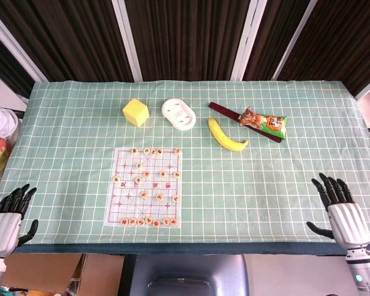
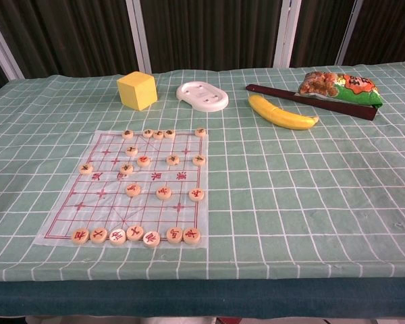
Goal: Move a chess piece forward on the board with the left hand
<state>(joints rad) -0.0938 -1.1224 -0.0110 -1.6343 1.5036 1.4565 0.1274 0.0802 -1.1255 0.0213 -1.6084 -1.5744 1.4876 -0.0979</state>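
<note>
A thin white chess board [image 1: 124,185] [image 2: 74,202] lies on the green checked cloth, left of centre. Several round wooden pieces with red or dark characters stand on it, among them a near row [image 1: 147,221] [image 2: 136,235] and a far row [image 1: 147,150] [image 2: 158,133]. My left hand [image 1: 7,217] hangs open off the table's near left corner, well left of the board, fingers spread and holding nothing. My right hand [image 1: 340,211] is open at the near right edge, far from the board. Neither hand shows in the chest view.
Beyond the board sit a yellow block [image 1: 135,112] [image 2: 137,90], a white dish [image 1: 179,114] [image 2: 202,96], a banana [image 1: 226,135] [image 2: 282,113] and a snack bag [image 1: 263,121] [image 2: 337,86] lying on a dark stick [image 1: 224,111] [image 2: 277,92].
</note>
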